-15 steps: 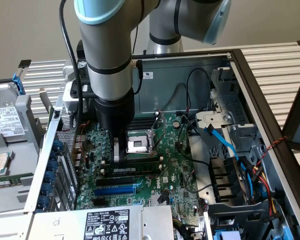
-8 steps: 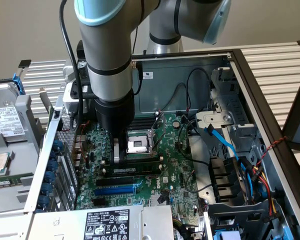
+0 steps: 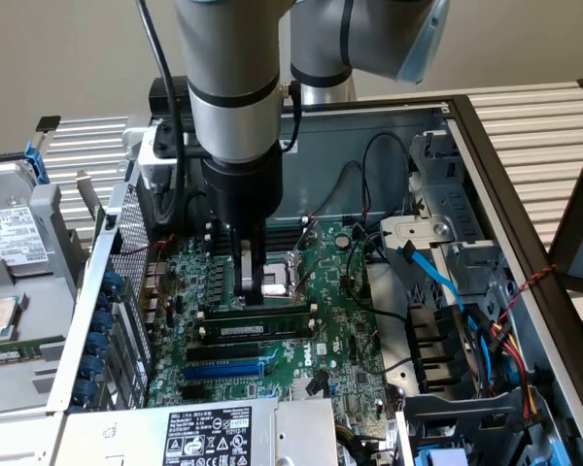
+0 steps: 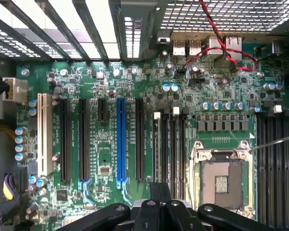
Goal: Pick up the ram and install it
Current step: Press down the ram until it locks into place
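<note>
The ram [image 3: 257, 325], a long green stick with a pale label on its face, stands on edge in the memory slots beside the CPU socket [image 3: 284, 277]. It lies level with the board, and I cannot tell whether its end clips are closed. My gripper [image 3: 250, 291] hangs straight down over the stick's middle with its fingers pressed together. The tips are well above the stick's top edge, not touching it. In the wrist view the shut gripper [image 4: 160, 190] sits over the black memory slots [image 4: 171, 144], between the blue slot [image 4: 120, 139] and the CPU socket [image 4: 224, 180].
The open PC case's walls surround the motherboard. Blue and black cables [image 3: 437, 277] and a drive cage [image 3: 447, 223] crowd the exterior view's right. A power supply [image 3: 209, 432] sits at the front and a removed drive tray [image 3: 15, 238] at the left. A red-black wire [image 4: 221, 48] crosses near the rear ports.
</note>
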